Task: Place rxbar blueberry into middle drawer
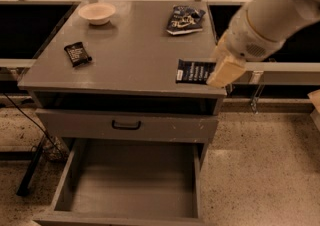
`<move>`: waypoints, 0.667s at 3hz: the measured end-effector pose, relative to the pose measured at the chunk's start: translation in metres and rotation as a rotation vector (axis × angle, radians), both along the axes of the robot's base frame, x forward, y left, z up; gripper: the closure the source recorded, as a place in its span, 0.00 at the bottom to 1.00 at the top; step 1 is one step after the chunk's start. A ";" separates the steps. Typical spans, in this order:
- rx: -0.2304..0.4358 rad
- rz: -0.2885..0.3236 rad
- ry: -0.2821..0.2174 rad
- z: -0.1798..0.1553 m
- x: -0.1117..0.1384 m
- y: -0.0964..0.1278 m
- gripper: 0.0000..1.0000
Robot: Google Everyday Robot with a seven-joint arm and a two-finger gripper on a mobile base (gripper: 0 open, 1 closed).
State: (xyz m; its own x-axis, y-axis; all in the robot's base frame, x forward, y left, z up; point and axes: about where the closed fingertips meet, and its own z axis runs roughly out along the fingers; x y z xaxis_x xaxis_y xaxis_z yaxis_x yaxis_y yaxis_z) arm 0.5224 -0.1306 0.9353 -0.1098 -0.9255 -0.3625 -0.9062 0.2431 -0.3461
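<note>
A grey cabinet (135, 60) stands on a speckled floor (260, 170), with a railing behind it. The rxbar (191, 71) is held above the front right corner of the cabinet top, white text facing up and its right end hidden under the gripper (220, 72). The gripper's tan fingers look closed on that end. The white arm (270, 15) reaches in from the upper right.

Below, past a closed drawer front (165, 127) with a black handle (126, 126), the open drawer (130, 180) is pulled out, its floor bare.

Farther back on the top, a wrinkly blue bag (185, 19) lies behind the rxbar. A black bar (77, 53) lies near the left edge, and a white bowl (97, 12) sits at the back left.
</note>
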 end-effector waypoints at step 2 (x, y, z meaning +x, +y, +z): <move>0.115 -0.024 0.129 -0.076 -0.021 -0.058 1.00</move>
State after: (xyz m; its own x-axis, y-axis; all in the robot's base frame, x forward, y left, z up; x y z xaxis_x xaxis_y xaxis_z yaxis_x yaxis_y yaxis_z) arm 0.5016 -0.1887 0.8596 -0.1834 -0.8753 -0.4474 -0.9347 0.2961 -0.1963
